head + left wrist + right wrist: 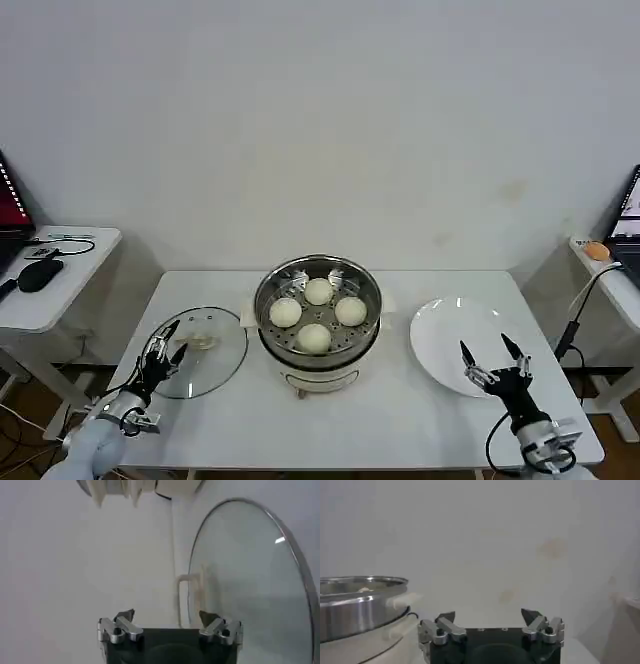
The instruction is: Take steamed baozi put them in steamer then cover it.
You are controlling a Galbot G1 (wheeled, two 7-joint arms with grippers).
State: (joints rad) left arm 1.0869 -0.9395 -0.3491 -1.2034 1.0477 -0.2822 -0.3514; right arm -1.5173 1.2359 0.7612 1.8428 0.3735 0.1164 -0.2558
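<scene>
Several cream-white baozi (317, 315) lie on the perforated tray inside the shiny steamer (268, 285) at the table's middle; its steel wall (350, 607) also shows in the right wrist view. The glass cover (215, 360) lies flat on the table left of the steamer, its cream handle (200, 341) up. My left gripper (167, 344) hovers open over the cover's near-left edge; in its wrist view the cover (250, 580) and handle (192, 597) lie just beyond the left gripper (166, 615). My right gripper (492, 357) stands open and empty over the white plate (445, 335), seen as the right gripper (489, 615) in its wrist view.
A side table (50, 290) with a black mouse (38, 272) and cables stands at the left. Another side table (615, 275) holding an orange object (596, 250) stands at the right. The steamer's white base (318, 377) rests on the white table (330, 430).
</scene>
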